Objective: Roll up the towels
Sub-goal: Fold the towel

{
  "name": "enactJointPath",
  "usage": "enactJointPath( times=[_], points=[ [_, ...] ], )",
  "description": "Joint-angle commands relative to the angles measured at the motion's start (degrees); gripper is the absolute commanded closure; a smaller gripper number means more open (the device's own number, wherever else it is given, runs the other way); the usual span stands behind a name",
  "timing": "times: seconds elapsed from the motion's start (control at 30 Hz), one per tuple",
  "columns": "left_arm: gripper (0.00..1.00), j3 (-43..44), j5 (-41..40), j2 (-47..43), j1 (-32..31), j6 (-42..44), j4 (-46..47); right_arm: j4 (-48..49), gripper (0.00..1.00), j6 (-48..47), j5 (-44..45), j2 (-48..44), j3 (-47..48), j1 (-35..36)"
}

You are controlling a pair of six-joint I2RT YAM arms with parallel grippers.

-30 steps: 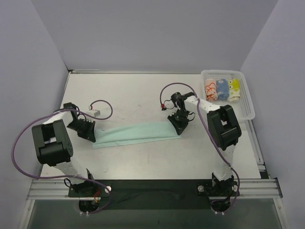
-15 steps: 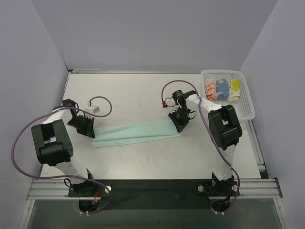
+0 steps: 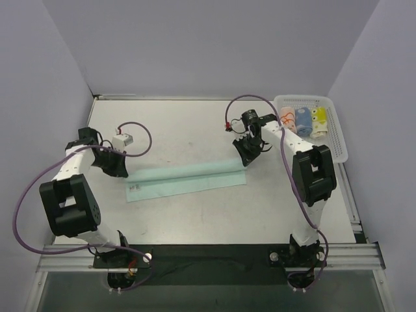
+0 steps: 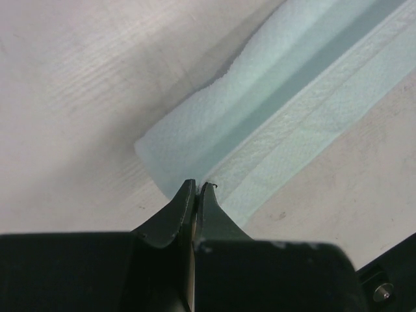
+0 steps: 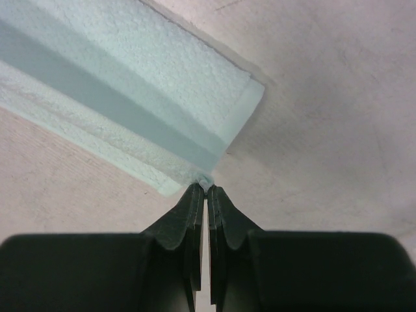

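Note:
The pale mint-green towel (image 3: 185, 181) lies as a long folded strip across the middle of the table, with a tiny tag near its left end. My left gripper (image 3: 121, 171) is shut at the towel's far left corner; in the left wrist view the closed tips (image 4: 197, 185) sit on the towel (image 4: 279, 110) edge. My right gripper (image 3: 245, 158) is shut at the far right corner; in the right wrist view a bit of towel (image 5: 117, 84) is pinched between the tips (image 5: 208, 187).
A white slotted basket (image 3: 338, 140) stands at the back right. It holds three rolled towels: white-with-orange (image 3: 286, 122), blue (image 3: 303, 121) and yellow (image 3: 318, 122). A purple cable with a small white connector (image 3: 121, 140) loops beside the left arm.
Both grippers have moved toward the far side of the table with the towel's far edge. The strip's far edge is now lifted off the table, and its tag shows at the left end.

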Motion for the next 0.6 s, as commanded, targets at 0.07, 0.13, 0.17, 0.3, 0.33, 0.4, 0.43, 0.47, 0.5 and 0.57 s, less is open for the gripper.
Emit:
enactJointPath(
  times=[0.07,0.13,0.17,0.3,0.33,0.4,0.43,0.47,0.5,0.57],
  points=[
    [1.0,-8.23,-0.97,-3.02,0.22,5.86,0.61,-1.91,1.0,-1.4,0.94,-0.9,-4.32,0.08],
    [1.0,-11.57,-1.94,-3.38,0.14,6.65,2.45,-1.38,1.0,-1.4,1.11,-0.28,-5.11,0.26],
    [1.0,-12.45,-2.38,-3.29,0.14,6.74,3.16,-0.85,1.0,-1.4,1.11,0.07,-5.37,0.43],
    [1.0,-13.95,-5.45,-0.93,0.14,5.69,6.15,-0.32,1.0,-1.57,1.46,1.83,-6.08,0.78],
    [0.99,-13.52,-5.63,-0.39,0.14,4.73,6.76,-0.32,1.0,-1.66,1.55,1.92,-6.25,0.78],
    [0.92,-13.08,-5.64,-0.13,0.22,4.46,6.77,-0.41,0.98,-2.1,1.64,1.57,-6.78,0.78],
    [0.9,-12.81,-5.37,-0.21,0.14,4.54,6.42,-0.5,0.95,-2.19,1.64,1.13,-7.04,0.78],
    [0.88,-12.29,-5.2,-0.39,0.14,4.72,5.98,-0.58,0.94,-2.28,1.55,0.17,-7.39,0.78],
    [0.83,-12.11,-5.02,-0.82,0.22,5.07,5.54,-0.67,0.94,-2.63,1.55,-0.45,-7.75,0.7],
    [0.77,-11.67,-3.88,-1.35,0.4,6.82,3.43,-1.02,0.89,-2.81,1.12,-2.64,-8.01,0.61]
  ],
)
